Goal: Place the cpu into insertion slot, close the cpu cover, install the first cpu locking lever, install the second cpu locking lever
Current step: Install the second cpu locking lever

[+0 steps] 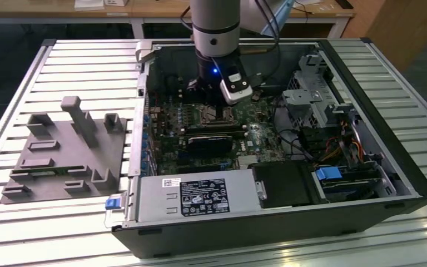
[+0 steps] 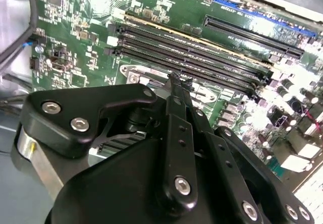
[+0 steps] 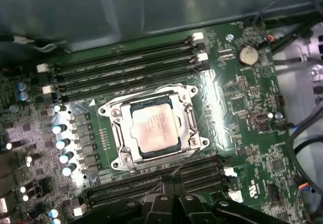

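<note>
In the first wrist view the cpu [image 3: 154, 128] lies grey-faced inside the insertion slot [image 3: 115, 159] on the green board. The silvery cpu cover [image 3: 117, 133] lies flat around it. A thin wire cpu locking lever [image 3: 184, 162] slants away from the socket's side, and its free end meets the tips of my gripper [image 3: 169, 183]. The black fingers [image 2: 174, 90] stand pressed together in the second wrist view, just over the board beside the memory slots [image 2: 202, 57]. I cannot tell whether the lever is pinched or only touched. In the exterior view my gripper [image 1: 215, 105] hangs inside the open case above the socket [image 1: 217, 115].
Black memory slots sit just in front of the socket. A grey power supply [image 1: 191, 197] lies along the front wall of the case. A perforated drive cage [image 1: 313, 100] and cables stand on the exterior view's right. A grey fixture plate [image 1: 65, 150] lies outside the case on the left.
</note>
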You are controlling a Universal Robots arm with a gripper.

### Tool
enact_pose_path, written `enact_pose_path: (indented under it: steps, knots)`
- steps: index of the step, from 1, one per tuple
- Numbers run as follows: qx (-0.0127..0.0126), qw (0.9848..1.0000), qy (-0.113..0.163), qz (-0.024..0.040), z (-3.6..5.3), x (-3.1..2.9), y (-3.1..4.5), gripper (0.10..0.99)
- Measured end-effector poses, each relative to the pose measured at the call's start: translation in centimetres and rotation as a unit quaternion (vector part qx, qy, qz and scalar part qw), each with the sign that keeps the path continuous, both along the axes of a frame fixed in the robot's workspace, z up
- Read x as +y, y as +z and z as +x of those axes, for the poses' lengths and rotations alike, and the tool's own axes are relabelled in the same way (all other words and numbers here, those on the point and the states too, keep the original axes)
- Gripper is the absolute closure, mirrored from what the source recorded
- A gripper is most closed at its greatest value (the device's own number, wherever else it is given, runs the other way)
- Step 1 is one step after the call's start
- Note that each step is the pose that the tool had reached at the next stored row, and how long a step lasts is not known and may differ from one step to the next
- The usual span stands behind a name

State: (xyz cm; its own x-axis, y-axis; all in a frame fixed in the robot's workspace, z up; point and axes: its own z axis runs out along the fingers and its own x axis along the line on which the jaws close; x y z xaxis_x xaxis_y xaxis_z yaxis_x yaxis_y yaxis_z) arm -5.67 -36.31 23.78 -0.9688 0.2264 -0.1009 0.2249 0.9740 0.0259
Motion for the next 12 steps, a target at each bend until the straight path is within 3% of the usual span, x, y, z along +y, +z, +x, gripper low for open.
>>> enact_pose_path:
  steps: [7, 12]
  knots:
    - [0.0001, 0.9999, 0.015, 0.0000, -0.73, 0.00, -0.42, 0.980]
    - [0.0030, 0.9999, 0.015, 0.0002, -0.79, 0.00, -1.04, 0.980]
